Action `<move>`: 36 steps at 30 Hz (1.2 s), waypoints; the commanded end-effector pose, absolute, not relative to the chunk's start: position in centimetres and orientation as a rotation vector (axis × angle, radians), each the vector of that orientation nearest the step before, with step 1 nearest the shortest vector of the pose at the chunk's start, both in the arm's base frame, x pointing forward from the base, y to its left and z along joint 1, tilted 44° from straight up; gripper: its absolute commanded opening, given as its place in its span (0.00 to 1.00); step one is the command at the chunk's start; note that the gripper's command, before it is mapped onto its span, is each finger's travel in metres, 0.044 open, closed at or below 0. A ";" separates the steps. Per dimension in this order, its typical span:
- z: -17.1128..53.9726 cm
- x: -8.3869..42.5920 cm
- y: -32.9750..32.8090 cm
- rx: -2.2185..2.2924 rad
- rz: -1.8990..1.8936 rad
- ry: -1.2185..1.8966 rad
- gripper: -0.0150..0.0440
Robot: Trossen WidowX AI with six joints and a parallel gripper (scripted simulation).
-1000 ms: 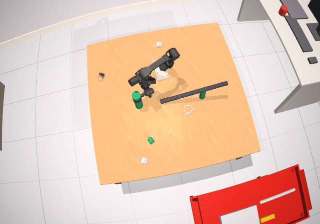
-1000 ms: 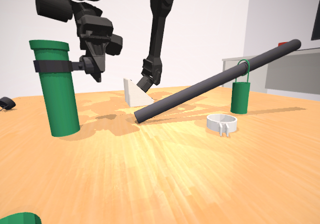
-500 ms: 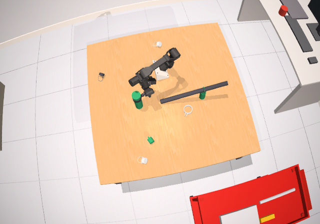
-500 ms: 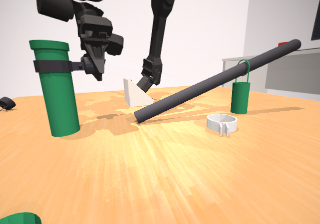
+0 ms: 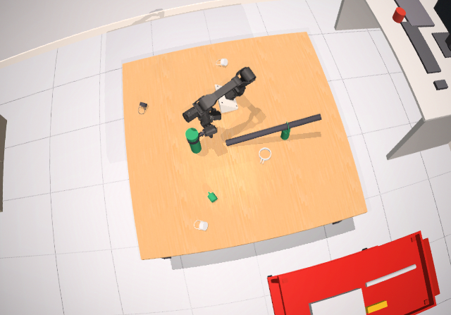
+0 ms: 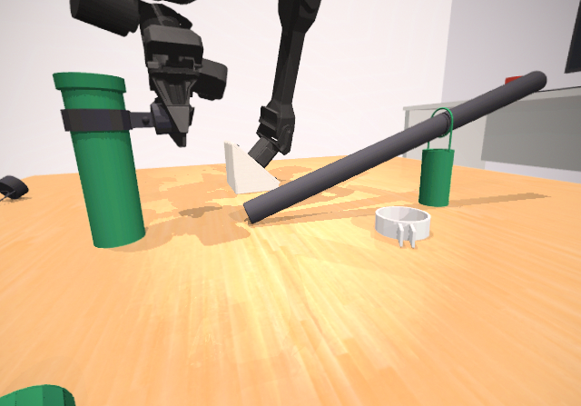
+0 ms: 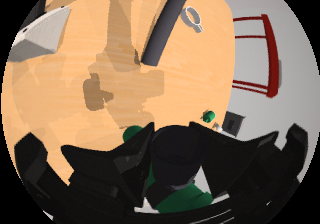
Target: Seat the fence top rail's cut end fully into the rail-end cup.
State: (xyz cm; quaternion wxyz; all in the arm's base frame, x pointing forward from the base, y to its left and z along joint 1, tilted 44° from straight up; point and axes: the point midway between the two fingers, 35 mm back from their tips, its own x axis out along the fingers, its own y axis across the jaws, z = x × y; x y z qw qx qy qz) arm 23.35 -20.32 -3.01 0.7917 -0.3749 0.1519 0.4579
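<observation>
Tool (image 5: 202, 134) (image 6: 181, 127) (image 7: 171, 126) clamped on rail-end cup (image 6: 162, 119) (image 7: 175, 156); rail (image 5: 273, 130) (image 6: 347, 169) (image 7: 167, 24) w/ cut end low, apart.

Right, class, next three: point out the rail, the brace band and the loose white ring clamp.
Rail (image 5: 254, 135) (image 6: 347, 168) (image 7: 167, 26): top, exterior and wrist views; along its shaft.
Brace band (image 6: 95, 120): exterior view; its dark strap around the post.
Ring clamp (image 6: 382, 226): exterior view; its outer wall.
</observation>
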 end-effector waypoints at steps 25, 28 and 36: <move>-2.8 24.8 -20.3 -0.735 0.926 0.440 0.25; -2.8 24.9 -20.3 -0.730 0.922 0.447 0.25; -2.8 25.4 -20.4 -0.705 0.903 0.484 0.25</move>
